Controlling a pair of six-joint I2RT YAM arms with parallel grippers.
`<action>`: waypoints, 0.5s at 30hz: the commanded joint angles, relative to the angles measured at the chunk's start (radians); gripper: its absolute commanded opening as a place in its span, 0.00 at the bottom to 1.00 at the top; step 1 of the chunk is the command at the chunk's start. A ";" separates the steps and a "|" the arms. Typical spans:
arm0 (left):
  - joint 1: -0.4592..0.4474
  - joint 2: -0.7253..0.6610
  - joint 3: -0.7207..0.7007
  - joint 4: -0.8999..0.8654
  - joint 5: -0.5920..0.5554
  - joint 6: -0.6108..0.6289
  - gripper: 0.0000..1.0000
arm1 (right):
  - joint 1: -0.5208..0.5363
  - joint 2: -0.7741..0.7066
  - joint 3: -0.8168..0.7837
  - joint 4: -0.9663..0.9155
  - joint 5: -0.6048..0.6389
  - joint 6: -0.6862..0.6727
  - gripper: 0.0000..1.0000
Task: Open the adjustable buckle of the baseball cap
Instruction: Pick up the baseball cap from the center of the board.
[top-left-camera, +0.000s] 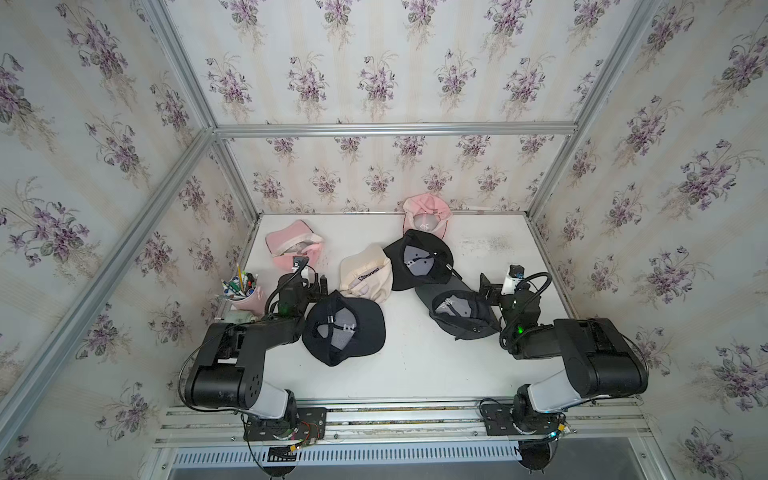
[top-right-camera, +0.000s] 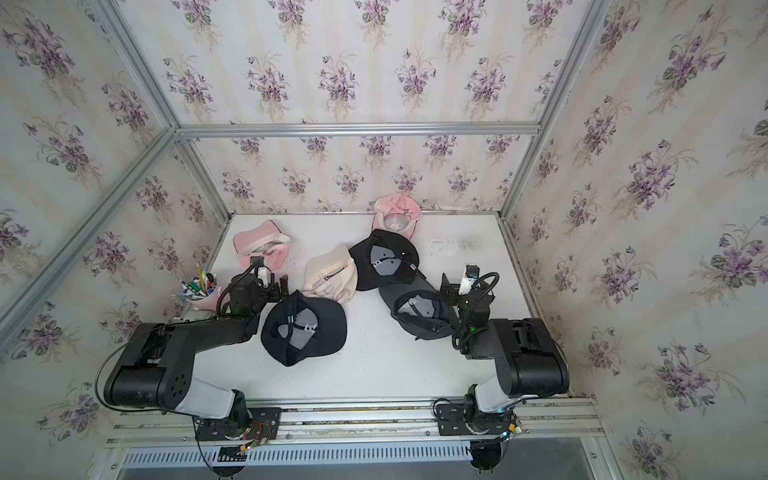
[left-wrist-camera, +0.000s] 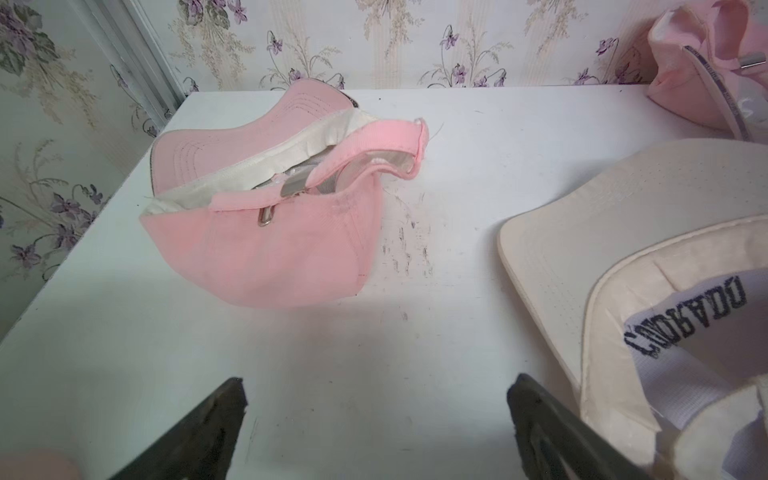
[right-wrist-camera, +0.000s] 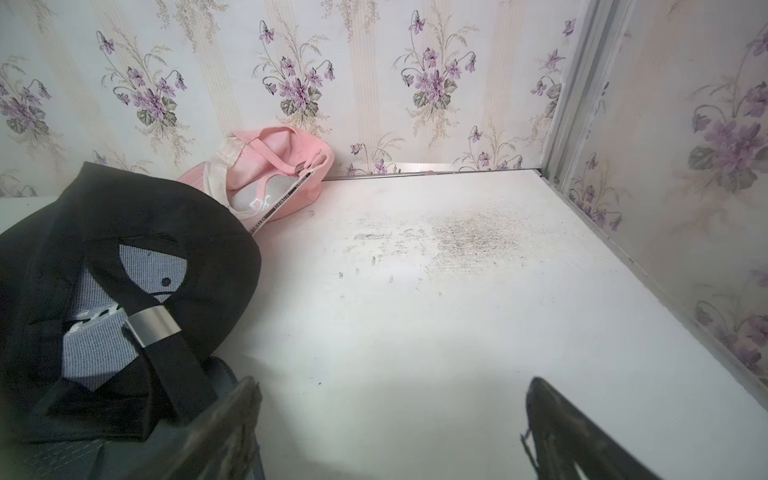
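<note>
A pink cup (top-left-camera: 250, 301) of pens (top-left-camera: 237, 284) stands on the white table (top-left-camera: 415, 374).

white table (top-left-camera: 419, 370) — scuffed | six caps (top-left-camera: 345, 328) — pink, cream, black | pen cup (top-left-camera: 250, 301)

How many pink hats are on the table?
2: one pink fabric baseball cap lies ahead of the left gripper, a second pink cap rests against the back wall.

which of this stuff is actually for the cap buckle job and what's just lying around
Job: front black cap, back black cap, grey cap, cream cap, pink cap near cup, pink cap at wall (target unclear); left gripper and right gripper, both open.
Lying about: cup of pens.
</note>
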 joint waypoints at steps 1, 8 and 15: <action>0.000 -0.001 0.003 0.024 -0.002 0.006 1.00 | 0.001 0.002 0.003 0.047 0.001 -0.007 0.99; 0.000 -0.001 0.003 0.024 -0.002 0.006 1.00 | 0.000 0.003 0.004 0.046 0.000 -0.006 0.99; 0.001 0.001 0.005 0.024 0.000 0.006 1.00 | 0.000 0.004 0.006 0.043 0.000 -0.006 0.99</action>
